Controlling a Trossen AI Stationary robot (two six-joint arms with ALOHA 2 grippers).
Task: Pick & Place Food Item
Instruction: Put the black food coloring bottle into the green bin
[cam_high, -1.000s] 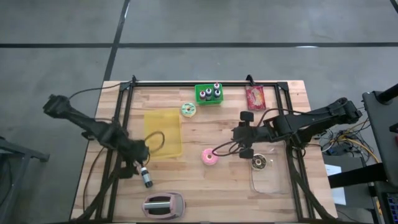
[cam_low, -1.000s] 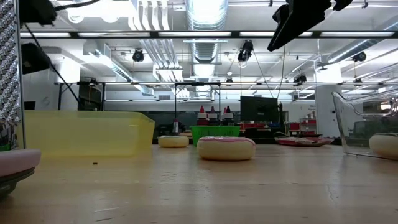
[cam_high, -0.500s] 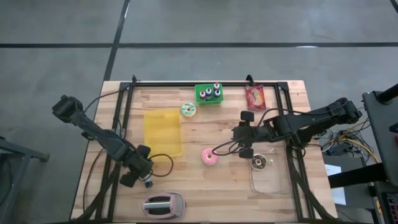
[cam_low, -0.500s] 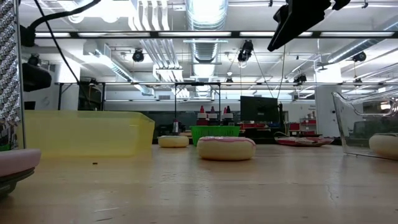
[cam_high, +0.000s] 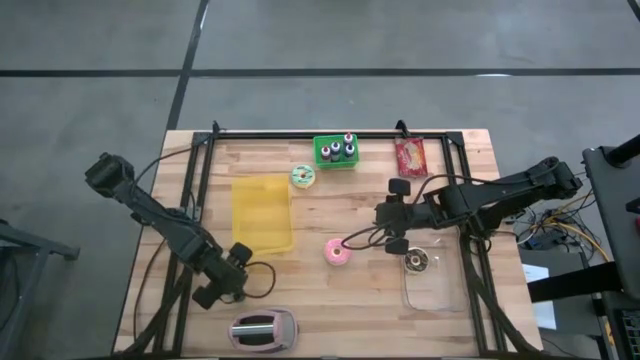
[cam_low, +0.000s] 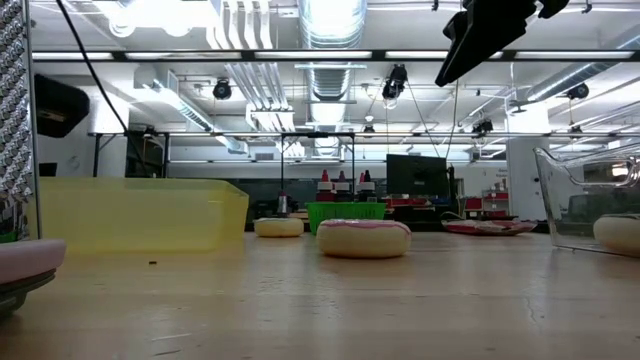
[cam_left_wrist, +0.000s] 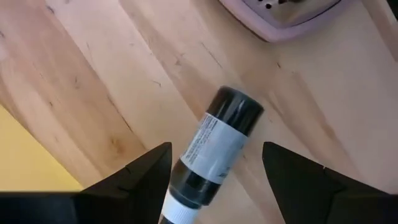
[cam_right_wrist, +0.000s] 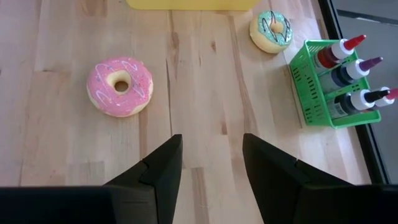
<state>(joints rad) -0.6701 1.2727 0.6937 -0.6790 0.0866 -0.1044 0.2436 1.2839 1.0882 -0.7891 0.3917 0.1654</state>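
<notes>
High view: left gripper (cam_high: 229, 283) at lower left of the worktop (cam_high: 300, 300), jaws released astride a dark bottle (cam_left_wrist: 214, 144). Right gripper (cam_high: 378, 227) hovers mid-frame, jaws parted, empty, beside the pink donut (cam_high: 338, 252).

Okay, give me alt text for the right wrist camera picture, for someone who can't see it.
A pink sprinkled donut lies on the wooden table, beyond the right tool, whose two dark fingers stand apart with nothing between them. Farther off are a green-iced donut, a green basket of squeeze bottles and a yellow tray's edge.

L tool (cam_left_wrist: 214, 180) open, R tool (cam_right_wrist: 208, 168) prob. half-open.
</notes>
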